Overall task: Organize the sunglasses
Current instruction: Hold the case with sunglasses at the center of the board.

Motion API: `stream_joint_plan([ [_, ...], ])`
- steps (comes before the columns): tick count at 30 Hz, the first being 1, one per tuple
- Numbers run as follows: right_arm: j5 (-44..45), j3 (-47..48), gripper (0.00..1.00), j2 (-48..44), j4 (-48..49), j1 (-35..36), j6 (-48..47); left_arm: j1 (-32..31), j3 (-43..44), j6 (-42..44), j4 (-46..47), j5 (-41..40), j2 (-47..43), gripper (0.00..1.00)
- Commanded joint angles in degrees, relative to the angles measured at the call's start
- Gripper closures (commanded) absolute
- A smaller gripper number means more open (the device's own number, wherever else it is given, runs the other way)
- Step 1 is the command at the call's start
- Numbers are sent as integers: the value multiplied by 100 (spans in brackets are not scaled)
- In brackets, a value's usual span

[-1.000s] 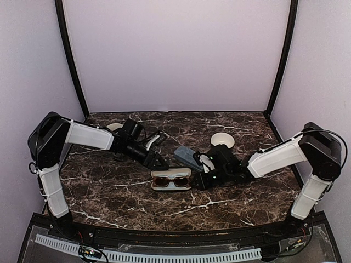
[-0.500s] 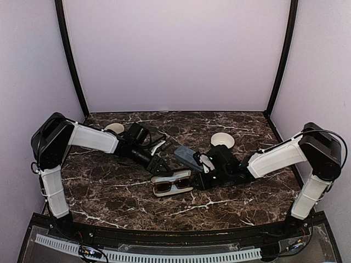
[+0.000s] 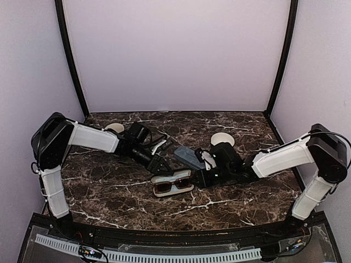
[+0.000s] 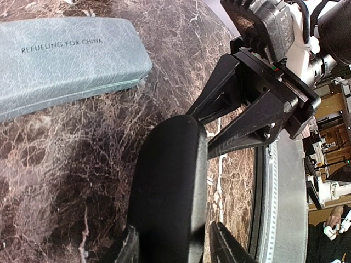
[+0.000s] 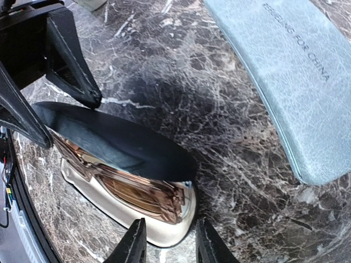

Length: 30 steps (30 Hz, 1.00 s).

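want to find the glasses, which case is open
The black case, nearer the arm bases: its lid stands raised over a cream lining holding sunglasses. The blue-grey case behind it lies shut.

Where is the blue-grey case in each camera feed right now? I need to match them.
Top external: blue-grey case mid-frame, slightly right of centre.
Left wrist: upper left corner, lettering readable.
Right wrist: upper right, running down the edge.
Shared landmark: the open black case holding sunglasses, next to it in every view.
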Motion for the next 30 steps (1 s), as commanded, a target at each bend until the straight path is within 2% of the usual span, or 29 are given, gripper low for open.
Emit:
stream_joint_plan([
  [1,-126,-33,67,-98,268,34,70,-45,138,171,-116,108,-33,56],
  [22,-515,208,60,440,933,-181,639,-92,200,266,-167,18,-24,56],
  [30,-718,148,64,519,1125,-195,830,-109,235,275,-209,-62,-24,56],
])
